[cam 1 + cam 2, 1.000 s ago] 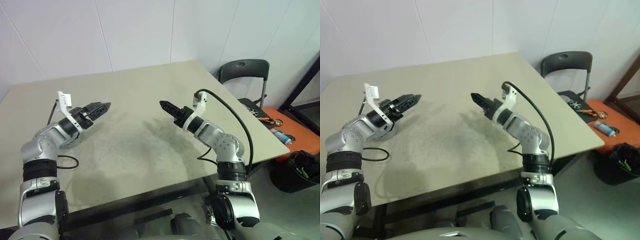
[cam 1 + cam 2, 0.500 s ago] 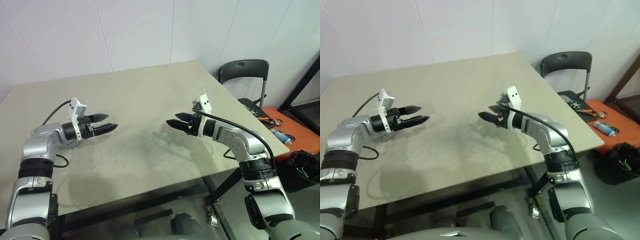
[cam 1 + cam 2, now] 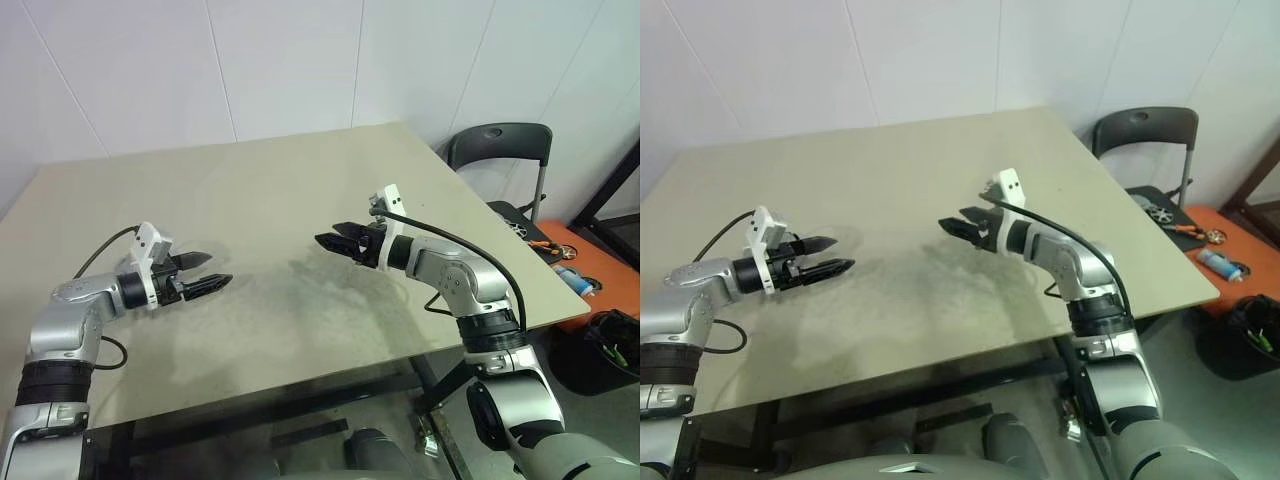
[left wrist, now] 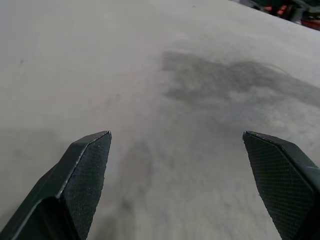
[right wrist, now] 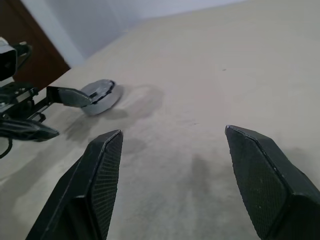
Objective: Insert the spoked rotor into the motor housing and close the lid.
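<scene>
Two end effectors, left and right, hover with fingers apart and holding nothing over a beige bench by white walls; a black chair stands beside it.

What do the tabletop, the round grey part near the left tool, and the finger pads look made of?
Tabletop: matt beige, looks like laminate or painted board; no glare, dark smudges mid-table.
Round grey part: likely metal; dull silver-grey with a soft sheen on top.
Finger pads: black, fine cross-hatched texture, probably rubber or moulded plastic.
</scene>
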Controlling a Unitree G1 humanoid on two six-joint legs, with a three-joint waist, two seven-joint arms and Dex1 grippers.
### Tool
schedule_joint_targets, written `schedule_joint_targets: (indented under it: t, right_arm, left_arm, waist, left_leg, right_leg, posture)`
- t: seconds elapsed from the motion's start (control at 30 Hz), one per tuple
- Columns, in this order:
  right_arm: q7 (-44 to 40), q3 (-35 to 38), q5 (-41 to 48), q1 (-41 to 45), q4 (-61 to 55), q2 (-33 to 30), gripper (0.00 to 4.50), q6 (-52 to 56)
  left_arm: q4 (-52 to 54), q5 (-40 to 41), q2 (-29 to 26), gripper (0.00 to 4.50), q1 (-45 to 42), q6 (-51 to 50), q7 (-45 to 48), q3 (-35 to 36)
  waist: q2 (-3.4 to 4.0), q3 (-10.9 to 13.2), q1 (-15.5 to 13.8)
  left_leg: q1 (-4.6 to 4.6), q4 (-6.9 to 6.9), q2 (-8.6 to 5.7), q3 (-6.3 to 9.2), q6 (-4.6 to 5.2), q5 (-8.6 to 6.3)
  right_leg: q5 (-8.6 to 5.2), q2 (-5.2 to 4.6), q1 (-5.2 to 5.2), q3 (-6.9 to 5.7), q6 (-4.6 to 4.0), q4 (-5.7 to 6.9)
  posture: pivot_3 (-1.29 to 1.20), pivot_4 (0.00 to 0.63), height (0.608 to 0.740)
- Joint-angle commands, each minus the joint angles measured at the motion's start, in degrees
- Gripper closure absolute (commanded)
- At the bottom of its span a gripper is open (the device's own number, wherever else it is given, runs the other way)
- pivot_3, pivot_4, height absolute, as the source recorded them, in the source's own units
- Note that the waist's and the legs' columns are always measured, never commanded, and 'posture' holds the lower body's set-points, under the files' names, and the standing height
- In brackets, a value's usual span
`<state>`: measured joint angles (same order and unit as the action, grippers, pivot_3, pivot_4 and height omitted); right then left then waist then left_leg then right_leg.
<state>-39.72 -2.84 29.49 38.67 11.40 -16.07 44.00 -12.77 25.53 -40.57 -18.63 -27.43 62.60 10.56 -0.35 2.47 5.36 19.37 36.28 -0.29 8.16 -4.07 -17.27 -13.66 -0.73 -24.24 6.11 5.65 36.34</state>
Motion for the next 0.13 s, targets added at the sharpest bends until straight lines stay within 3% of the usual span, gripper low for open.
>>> schedule_joint_targets:
  t: [0.03, 0.13]
  right_arm:
    - [-1.11, 0.7, 0.02, 2.74, -0.25, 0.23, 1.07, -0.62]
    - [-1.3, 0.76, -0.07, 2.82, 0.19, 0.28, 1.07, -0.58]
  left_arm:
    - [2.83, 1.32, -0.73, 0.02, -0.51, -0.36, -2.14, 2.67]
    - [4.17, 1.84, -0.75, 0.02, 0.38, -0.81, -2.99, 3.38]
  waist:
    - [0.0, 0.0, 0.09]
    - [0.0, 0.0, 0.19]
  left_leg:
    - [-0.01, 0.01, 0.0, -0.01, 0.0, 0.0]
    - [-0.02, -0.01, 0.0, -0.01, 0.0, 0.0]
  right_leg:
    - [0.0, 0.0, 0.02, 0.0, 0.01, 0.0]
    - [0.01, 0.01, 0.01, 0.0, 0.01, 0.0]
  posture:
    - [0.0, 0.0, 0.74]
    - [0.0, 0.0, 0.74]
